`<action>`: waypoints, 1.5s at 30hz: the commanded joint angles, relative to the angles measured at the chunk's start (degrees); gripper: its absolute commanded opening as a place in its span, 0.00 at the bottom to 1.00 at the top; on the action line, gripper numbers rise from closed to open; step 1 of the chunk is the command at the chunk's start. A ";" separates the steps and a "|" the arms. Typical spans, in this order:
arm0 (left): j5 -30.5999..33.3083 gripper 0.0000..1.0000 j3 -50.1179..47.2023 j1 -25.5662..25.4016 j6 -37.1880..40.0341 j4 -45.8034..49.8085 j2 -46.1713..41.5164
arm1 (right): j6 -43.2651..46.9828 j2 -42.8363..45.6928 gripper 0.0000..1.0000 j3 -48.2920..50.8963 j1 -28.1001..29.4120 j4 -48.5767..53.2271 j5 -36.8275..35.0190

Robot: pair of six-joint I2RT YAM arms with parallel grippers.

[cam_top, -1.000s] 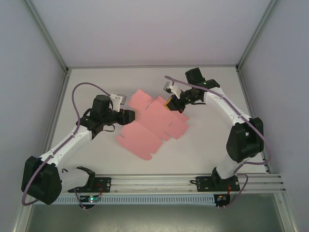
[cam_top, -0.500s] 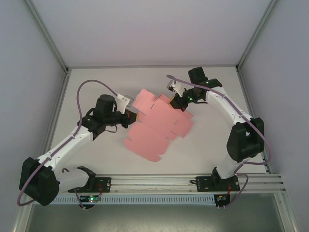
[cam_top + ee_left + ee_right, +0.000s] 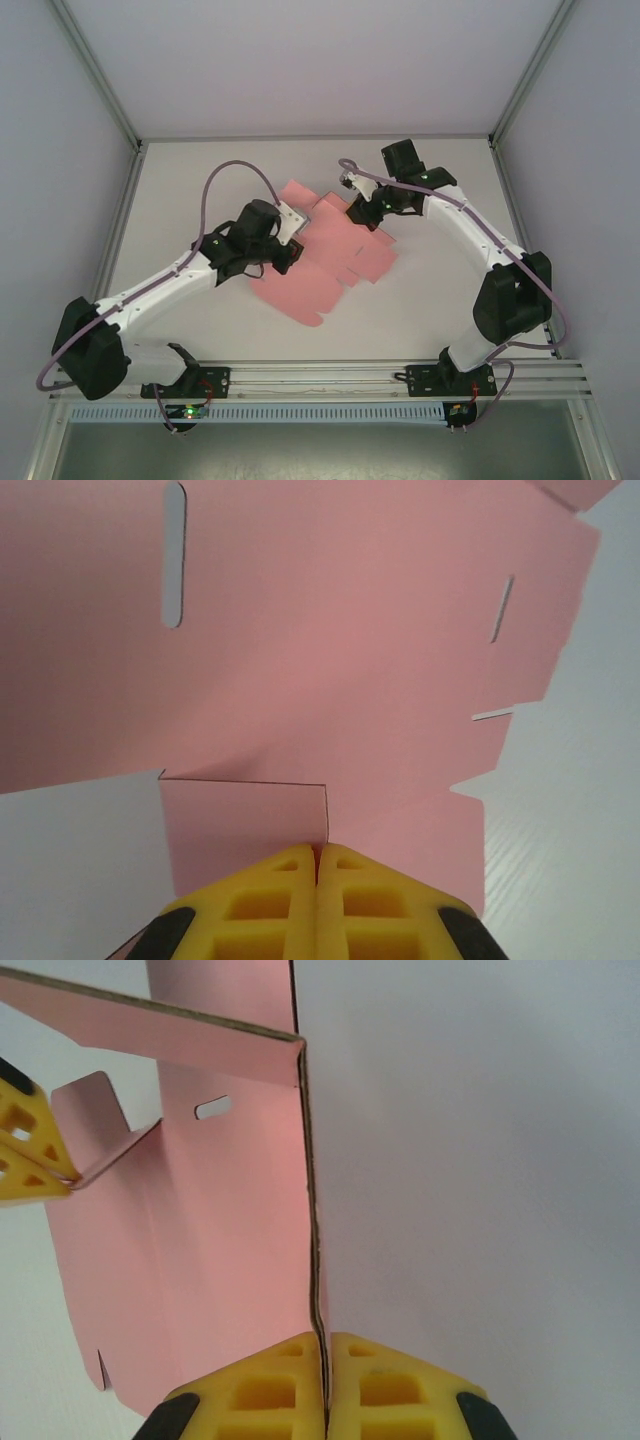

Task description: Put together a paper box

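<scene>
The paper box [image 3: 335,255] is a flat pink die-cut sheet with flaps and slots, held up between both arms over the middle of the table. My left gripper [image 3: 293,250] is shut on the sheet's left side; in the left wrist view its yellow fingertips [image 3: 318,852] pinch the card [image 3: 330,660] beside a cut flap. My right gripper [image 3: 358,212] is shut on the sheet's far right edge. In the right wrist view its fingertips [image 3: 326,1345] clamp the card's edge [image 3: 200,1240], with a flap folded across the top and the left fingers [image 3: 25,1150] at the far left.
The white table [image 3: 200,180] is bounded by a metal frame and grey walls. A rail [image 3: 400,375] with both arm bases runs along the near edge. Purple cables loop over each arm.
My left gripper has travelled right and slightly nearer, and has closed on the sheet. The right gripper has shifted only a little.
</scene>
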State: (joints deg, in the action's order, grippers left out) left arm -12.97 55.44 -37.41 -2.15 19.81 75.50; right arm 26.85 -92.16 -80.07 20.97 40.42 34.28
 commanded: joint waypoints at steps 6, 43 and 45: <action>3.18 0.07 -1.53 -2.12 -3.37 -6.96 1.31 | 2.22 3.05 0.00 2.68 3.39 -2.63 0.18; 9.19 0.68 -16.04 3.83 -24.66 -30.68 0.25 | 8.71 8.14 0.00 6.40 10.57 -7.86 -13.61; 9.76 0.59 -15.30 3.84 -25.92 -30.87 1.58 | 8.98 8.18 0.00 6.94 11.32 -7.18 -14.00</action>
State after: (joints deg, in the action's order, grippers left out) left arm -5.04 37.91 -33.89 -25.56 -6.04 75.79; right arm 35.44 -85.65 -74.17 30.92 31.92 18.41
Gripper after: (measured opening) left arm 0.616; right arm 0.049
